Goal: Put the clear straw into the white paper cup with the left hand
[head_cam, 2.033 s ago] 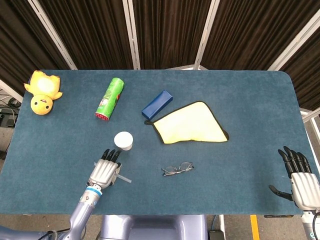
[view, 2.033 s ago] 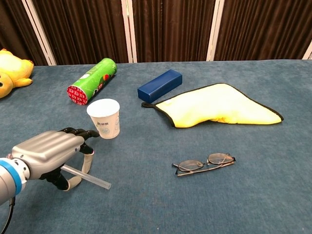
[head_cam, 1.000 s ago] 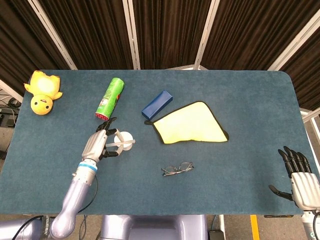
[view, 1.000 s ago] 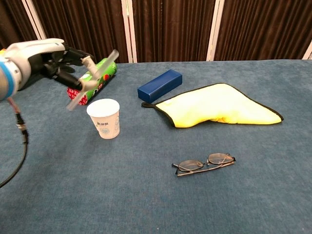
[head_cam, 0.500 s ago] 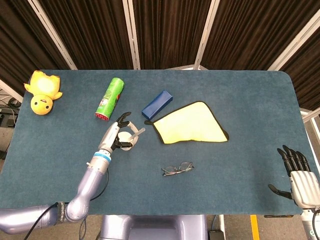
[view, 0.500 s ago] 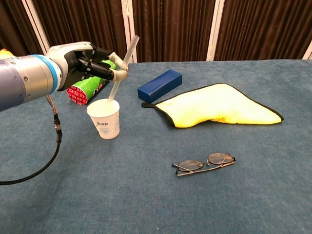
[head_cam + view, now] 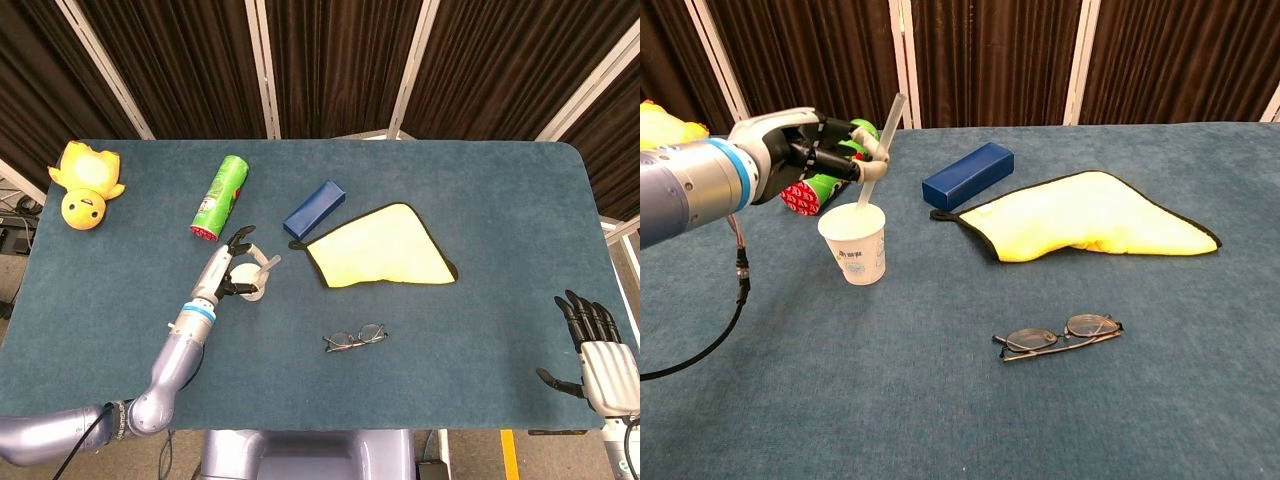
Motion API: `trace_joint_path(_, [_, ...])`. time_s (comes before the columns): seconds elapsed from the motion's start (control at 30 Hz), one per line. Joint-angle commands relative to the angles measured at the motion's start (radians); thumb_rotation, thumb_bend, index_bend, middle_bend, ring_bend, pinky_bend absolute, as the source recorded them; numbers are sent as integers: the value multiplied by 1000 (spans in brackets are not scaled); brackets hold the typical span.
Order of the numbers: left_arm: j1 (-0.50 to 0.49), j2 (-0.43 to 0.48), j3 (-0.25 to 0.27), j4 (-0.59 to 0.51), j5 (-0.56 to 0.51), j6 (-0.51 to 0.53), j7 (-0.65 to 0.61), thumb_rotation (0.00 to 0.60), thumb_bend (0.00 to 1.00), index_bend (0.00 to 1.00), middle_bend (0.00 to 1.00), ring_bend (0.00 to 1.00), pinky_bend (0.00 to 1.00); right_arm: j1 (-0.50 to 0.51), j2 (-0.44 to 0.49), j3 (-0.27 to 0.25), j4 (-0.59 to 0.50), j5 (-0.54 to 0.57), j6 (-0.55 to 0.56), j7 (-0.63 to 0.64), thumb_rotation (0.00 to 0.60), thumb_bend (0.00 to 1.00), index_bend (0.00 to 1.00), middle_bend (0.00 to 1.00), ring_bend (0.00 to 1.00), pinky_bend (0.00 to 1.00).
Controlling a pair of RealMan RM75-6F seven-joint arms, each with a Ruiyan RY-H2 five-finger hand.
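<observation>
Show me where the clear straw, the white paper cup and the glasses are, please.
clear straw [image 7: 883, 148], chest view, on its shaft above the cup.
white paper cup [image 7: 856, 256], chest view, on its side wall.
glasses [image 7: 1026, 340], chest view, on the left lens.

Print on the white paper cup is too small to read.

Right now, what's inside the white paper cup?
The clear straw, held by the left hand, dips its lower end into the white paper cup. The cup's bottom is hidden by its wall.
</observation>
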Motion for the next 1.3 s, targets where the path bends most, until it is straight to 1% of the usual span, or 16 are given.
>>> trace_joint_path(0.03, [9,-12,15,33,30,-20,-42,600,423,557,39,0,0,0,0,0,0,0,0,1,600,80,0,0,0,0])
trace_joint_path(0.17, [19,-24,23,58,65,-29,-89,600,423,549,36,0,0,0,0,0,0,0,0,2,600,80,0,0,0,0])
trace_joint_path(0.33, [35,-32,37,74,103,-32,-136,600,415,456,7,0,0,0,0,0,0,1,-1,2,600,80,0,0,0,0])
trace_joint_path(0.47, [43,-27,45,72,122,-38,-157,600,364,401,0,0,0,0,0,0,0,0,0,1,600,79,0,0,0,0])
trace_joint_path(0.77, [67,-1,51,48,167,-23,-194,600,352,386,0,0,0,-1,-1,-1,1,0,2,1,600,79,0,0,0,0])
trace_joint_path(0.97, [101,67,73,-12,248,19,-188,600,352,366,0,0,0,-2,-1,-1,2,-1,3,2,600,79,0,0,0,0])
trace_joint_path(1.07, [128,138,116,-47,319,65,-116,600,352,323,0,0,0,-3,-3,-1,3,-2,6,0,600,78,0,0,0,0])
trace_joint_path(1.1, [140,171,138,-63,343,84,-74,600,352,311,0,0,0,-3,-3,-2,3,-2,7,-1,600,77,0,0,0,0])
trace_joint_path(1.17, [156,222,171,-89,359,108,3,600,351,291,0,0,0,-4,-4,-1,4,-2,8,-2,600,78,0,0,0,0])
trace_joint_path(1.2, [169,267,197,-119,369,130,72,600,351,278,0,0,0,-5,-5,-1,4,-2,10,-4,600,77,0,0,0,0])
trace_joint_path(1.3, [192,338,248,-147,395,177,212,600,351,258,0,0,0,-6,-6,-1,4,-3,13,-8,600,77,0,0,0,0])
